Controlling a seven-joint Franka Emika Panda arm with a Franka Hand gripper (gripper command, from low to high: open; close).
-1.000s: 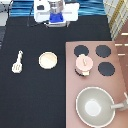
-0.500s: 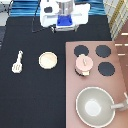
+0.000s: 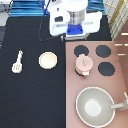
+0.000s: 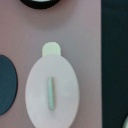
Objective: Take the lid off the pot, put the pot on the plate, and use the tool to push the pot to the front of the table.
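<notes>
Gripper [image 3: 76, 31] high at far edge of table [image 3: 30, 95], holding nothing, well apart from pot [image 3: 83, 65]; lid [image 4: 51, 93] pink, oval-looking, still on pot, on reddish stove counter [image 3: 120, 85] among burners [image 3: 103, 51]; plate [image 3: 48, 60] and tool [image 3: 18, 61] left on black tabletop

End effector [image 3: 76, 31] at exterior view's top centre, hanging high above the scene, pointing straight down. White arm body bulky around it, blue block at its lower end. Holding nothing visible, touching nothing. Wrist camera faces directly downward.
</notes>
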